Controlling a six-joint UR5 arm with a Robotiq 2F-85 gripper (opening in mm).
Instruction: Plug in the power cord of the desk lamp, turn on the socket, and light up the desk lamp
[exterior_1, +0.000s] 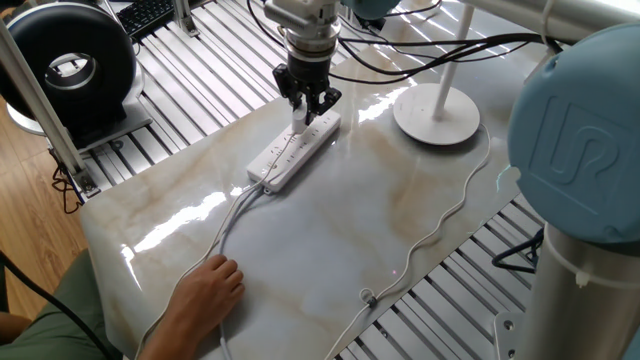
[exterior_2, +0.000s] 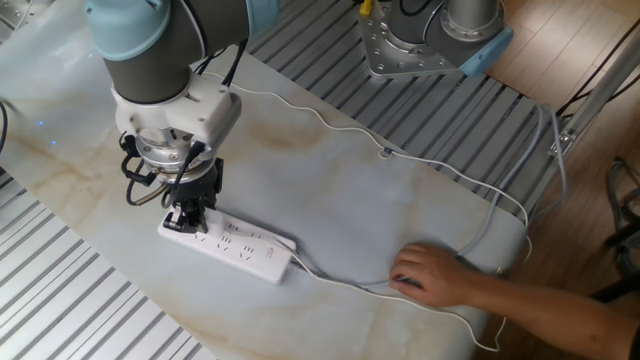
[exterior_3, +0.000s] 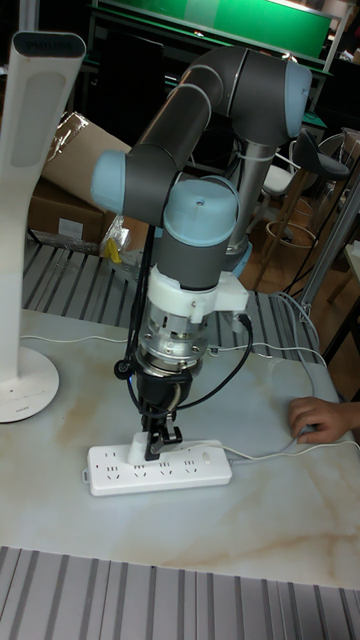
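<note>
Nearest you, lower left of one fixed view: a person's hand, resting flat on the marble table, pressing on cables; its arm is cut off by the frame edge, and which cable lies under the palm you cannot tell.

Lower middle of that view: the power cord, thin and wavy, running from the bottom edge up the right side of the table to the desk lamp. Its plug end is hard to make out.

Centre of the table: the socket, lying flat and angled toward the upper right, its thick greyish cable trailing down toward the hand. In the tall fixed view the socket sits in the lower middle, with one small white piece standing up at its left part beneath the gripper.

Over the socket's far end: the gripper, pointing straight down, fingers drawn narrow around something small and white. You can see it as a white sliver between the black fingers; whether it is the plug block you cannot tell. In the other fixed view the gripper hides the socket's left end.

Farther back: the desk lamp's disc base, its pole cut off at the top edge.

Farthest, upper left: a black round fan-like device
</note>
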